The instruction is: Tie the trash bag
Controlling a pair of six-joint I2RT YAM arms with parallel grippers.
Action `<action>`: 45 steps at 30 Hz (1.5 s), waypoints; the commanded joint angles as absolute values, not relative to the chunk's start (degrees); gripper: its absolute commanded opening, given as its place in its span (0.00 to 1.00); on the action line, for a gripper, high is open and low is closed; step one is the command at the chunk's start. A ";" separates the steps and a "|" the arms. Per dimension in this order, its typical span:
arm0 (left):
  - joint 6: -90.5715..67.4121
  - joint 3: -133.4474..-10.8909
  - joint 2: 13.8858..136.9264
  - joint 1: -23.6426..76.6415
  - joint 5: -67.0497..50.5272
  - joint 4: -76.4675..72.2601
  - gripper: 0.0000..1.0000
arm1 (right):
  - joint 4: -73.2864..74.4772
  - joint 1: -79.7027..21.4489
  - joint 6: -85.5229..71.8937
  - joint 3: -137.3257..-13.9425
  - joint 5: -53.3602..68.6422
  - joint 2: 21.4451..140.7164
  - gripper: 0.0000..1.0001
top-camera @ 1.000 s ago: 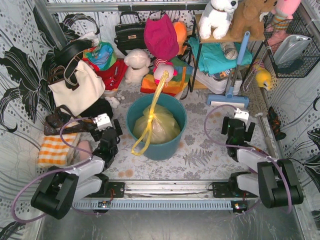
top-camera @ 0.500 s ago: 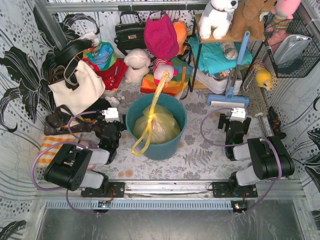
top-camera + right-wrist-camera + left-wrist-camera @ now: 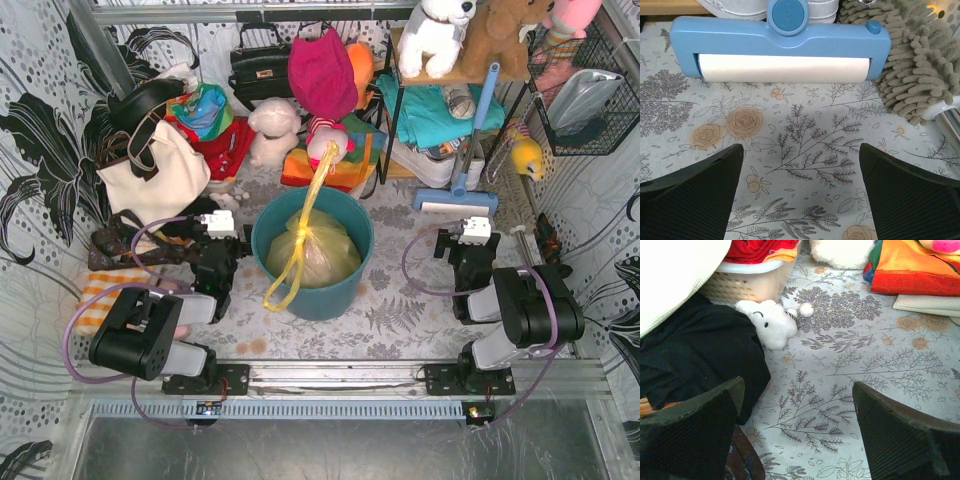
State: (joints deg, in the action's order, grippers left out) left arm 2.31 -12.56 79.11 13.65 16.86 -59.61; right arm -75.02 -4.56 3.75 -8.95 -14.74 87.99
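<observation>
The yellow-green trash bag point(image 3: 313, 252) sits inside the round teal bin point(image 3: 350, 283) in the middle of the top view. One twisted strand of it runs up and back over the far rim, another hangs in a loop over the near rim. My left gripper point(image 3: 218, 238) is left of the bin, open and empty, low over the floral mat point(image 3: 850, 365). My right gripper point(image 3: 468, 243) is right of the bin, open and empty, facing a blue lint roller point(image 3: 782, 47). Neither wrist view shows the bag.
A white bag point(image 3: 160, 175), black cloth point(image 3: 695, 355) and a small white plush point(image 3: 771, 325) lie left of the left gripper. A grey mop head point(image 3: 920, 65) lies by the lint roller. Clothes and toys crowd the back; a shelf point(image 3: 440, 80) stands at the back right.
Both arms have folded upward and the grippers have moved away from me, farther along the bin's sides. The bag and bin have not moved.
</observation>
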 commanded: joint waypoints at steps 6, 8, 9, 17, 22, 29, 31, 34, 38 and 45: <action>0.94 -16.40 79.81 10.07 10.54 -57.64 0.98 | -79.32 -4.04 4.69 -9.54 -12.67 88.55 0.97; 0.41 -17.40 80.16 8.98 8.52 -56.25 0.99 | -78.50 -4.04 4.44 -9.71 -12.96 88.46 0.97; 0.30 -17.50 80.21 8.81 8.23 -56.16 0.99 | -78.59 -4.04 4.40 -9.83 -13.00 88.58 0.97; -0.93 -14.28 79.54 7.38 6.87 -61.22 0.98 | -78.15 -4.04 4.22 -9.98 -13.00 88.51 0.97; -2.84 -11.48 83.89 4.09 3.11 -70.39 0.98 | -78.04 -4.04 4.22 -10.02 -13.00 88.51 0.97; -4.33 -11.71 84.23 4.39 9.18 -70.37 0.98 | -77.70 -4.04 3.78 -10.20 -13.87 88.50 0.97; -4.31 -11.76 84.29 4.39 9.18 -70.56 0.98 | -77.74 -4.03 3.78 -10.11 -13.97 88.51 0.97; -4.48 -11.92 84.28 4.39 9.05 -70.20 0.98 | -78.69 -4.04 4.28 -9.79 -14.09 88.59 0.97; -4.33 -11.75 84.25 4.39 9.23 -70.49 0.98 | -80.15 -4.04 4.65 -9.18 -14.08 88.76 0.97; -4.40 -11.85 84.29 4.39 9.16 -70.38 0.98 | -78.40 -4.04 4.24 -9.86 -13.44 88.58 0.97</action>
State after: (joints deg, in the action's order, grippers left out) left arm -4.16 -11.68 84.20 4.43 7.99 -66.83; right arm -76.64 -4.47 4.16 -9.15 -13.67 88.29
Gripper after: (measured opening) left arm 0.981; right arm 0.969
